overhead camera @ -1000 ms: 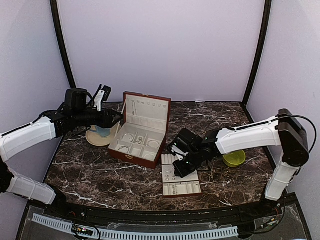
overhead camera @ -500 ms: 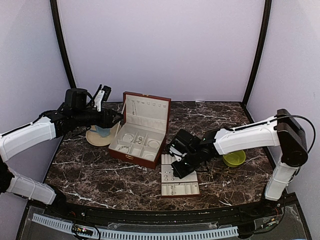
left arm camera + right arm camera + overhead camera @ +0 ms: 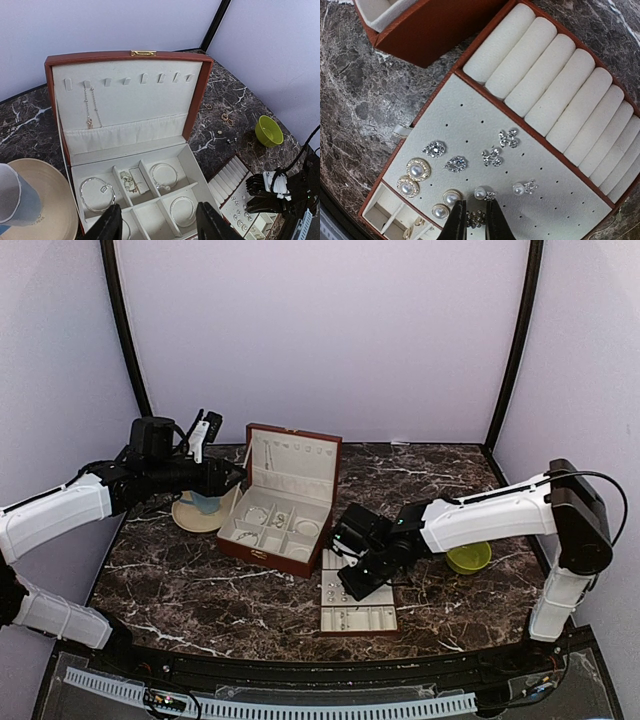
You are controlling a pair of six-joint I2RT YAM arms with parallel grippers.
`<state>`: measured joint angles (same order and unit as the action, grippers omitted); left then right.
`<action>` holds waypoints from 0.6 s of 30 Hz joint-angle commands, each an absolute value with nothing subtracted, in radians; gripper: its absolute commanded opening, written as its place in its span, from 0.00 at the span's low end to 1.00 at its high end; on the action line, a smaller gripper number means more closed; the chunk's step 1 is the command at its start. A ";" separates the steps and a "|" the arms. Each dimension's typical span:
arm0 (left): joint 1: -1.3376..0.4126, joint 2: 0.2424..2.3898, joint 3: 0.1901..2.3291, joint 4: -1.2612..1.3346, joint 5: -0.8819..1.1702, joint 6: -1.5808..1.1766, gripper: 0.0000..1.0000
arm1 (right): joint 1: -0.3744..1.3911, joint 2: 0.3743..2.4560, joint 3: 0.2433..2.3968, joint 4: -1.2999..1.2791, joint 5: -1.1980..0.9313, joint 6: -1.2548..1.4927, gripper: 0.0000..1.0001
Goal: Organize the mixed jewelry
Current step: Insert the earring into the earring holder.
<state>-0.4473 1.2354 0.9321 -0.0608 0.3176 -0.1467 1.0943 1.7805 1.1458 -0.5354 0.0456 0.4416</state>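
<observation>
The mixed jewelry is spread about. Bracelets (image 3: 97, 194) and a small chain piece (image 3: 131, 181) lie in the compartments of the reddish-brown box (image 3: 252, 547), and a thin chain (image 3: 90, 107) hangs in its open lid. Several pearl and crystal studs (image 3: 456, 163) sit on the cream slotted tray (image 3: 470, 120). Loose rings (image 3: 227, 117) lie on the table. My right gripper (image 3: 475, 222) is just over the tray's stud panel, shut on a small sparkly stud (image 3: 476, 218). My left gripper (image 3: 159, 225) is open and empty above the box's left edge.
A green bowl (image 3: 468, 557) stands right of the tray (image 3: 375, 618). A pale blue mug (image 3: 17, 200) stands on a cream plate (image 3: 190, 517) left of the box. The tray's ring rolls (image 3: 555, 85) lie beyond the studs. Flat walls close the back and sides.
My right gripper has moved a little left and toward the front over the tray. The left arm has not moved.
</observation>
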 commanded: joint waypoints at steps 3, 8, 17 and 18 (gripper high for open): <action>-0.443 1.213 0.917 -0.043 0.325 -0.158 0.54 | 1.131 1.804 1.191 -0.554 0.096 0.429 0.09; -0.443 1.215 0.917 -0.042 0.328 -0.158 0.54 | 1.154 1.824 1.213 -0.574 0.121 0.424 0.09; -0.443 1.215 0.915 -0.041 0.328 -0.160 0.53 | 1.189 1.835 1.229 -0.590 0.161 0.421 0.09; -0.443 1.216 0.914 -0.041 0.329 -0.160 0.53 | 1.193 1.836 1.230 -0.591 0.164 0.422 0.09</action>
